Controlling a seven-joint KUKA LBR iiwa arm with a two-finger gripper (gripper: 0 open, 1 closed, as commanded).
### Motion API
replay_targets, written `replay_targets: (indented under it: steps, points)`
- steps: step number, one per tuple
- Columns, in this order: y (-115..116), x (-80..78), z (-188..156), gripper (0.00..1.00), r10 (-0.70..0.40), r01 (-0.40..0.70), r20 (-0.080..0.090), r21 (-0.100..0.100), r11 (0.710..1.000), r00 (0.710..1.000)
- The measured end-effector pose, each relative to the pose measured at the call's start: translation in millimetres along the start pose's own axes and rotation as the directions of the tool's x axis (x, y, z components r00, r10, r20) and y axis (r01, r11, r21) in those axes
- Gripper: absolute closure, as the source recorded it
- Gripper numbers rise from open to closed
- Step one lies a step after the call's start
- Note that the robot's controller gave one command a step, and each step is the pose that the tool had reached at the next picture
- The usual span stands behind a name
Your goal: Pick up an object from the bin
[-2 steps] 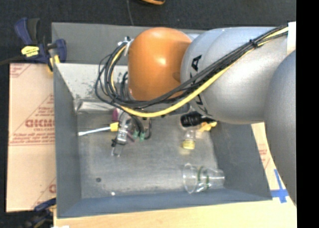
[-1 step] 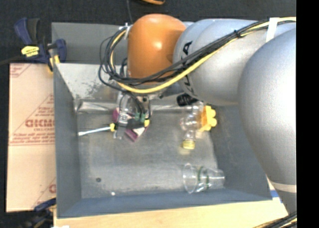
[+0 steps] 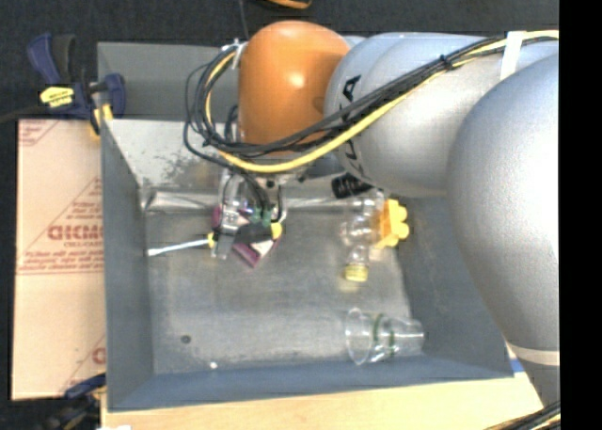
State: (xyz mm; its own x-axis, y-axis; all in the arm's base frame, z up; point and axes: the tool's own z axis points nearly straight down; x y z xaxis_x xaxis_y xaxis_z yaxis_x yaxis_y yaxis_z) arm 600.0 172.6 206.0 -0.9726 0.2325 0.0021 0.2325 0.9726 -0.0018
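- Grey metal bin (image 3: 127, 278): one.
- Clear plastic cup (image 3: 376, 336): one, on its side, near right.
- Clear bottle-shaped item (image 3: 356, 235) with a yellow end: one, right of centre.
- Yellow lobed piece (image 3: 394, 221): one, just beside the clear bottle-shaped item, on its right.
- Purple block (image 3: 250, 252): one, left of centre.
- White stick (image 3: 177, 248): one, left of the purple block.
- Small green, yellow and black bits clustered just beyond the purple block: count cannot be established.

You have open bin floor (image 3: 235, 315) from 6 to 8 o'clock; clear cup (image 3: 376, 336) blocks 5; clear bottle (image 3: 357, 242) blocks 3.
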Motion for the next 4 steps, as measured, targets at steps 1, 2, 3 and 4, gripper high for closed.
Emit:
replay_targets:
  steps: [1,2,3,4]
  points:
    - [-20,-15.5,12,0.00,-0.106,0.106,-0.001,0.002,0.994,0.994]
    - [-27,-25.5,20,0.00,-0.098,0.098,-0.002,0.001,0.995,0.995]
    - [-26,-32.9,23,0.00,-0.186,0.186,0.001,0.002,0.982,0.982]
    - [-30,-29.0,2,0.00,-0.125,0.125,-0.001,0.000,0.992,0.992]
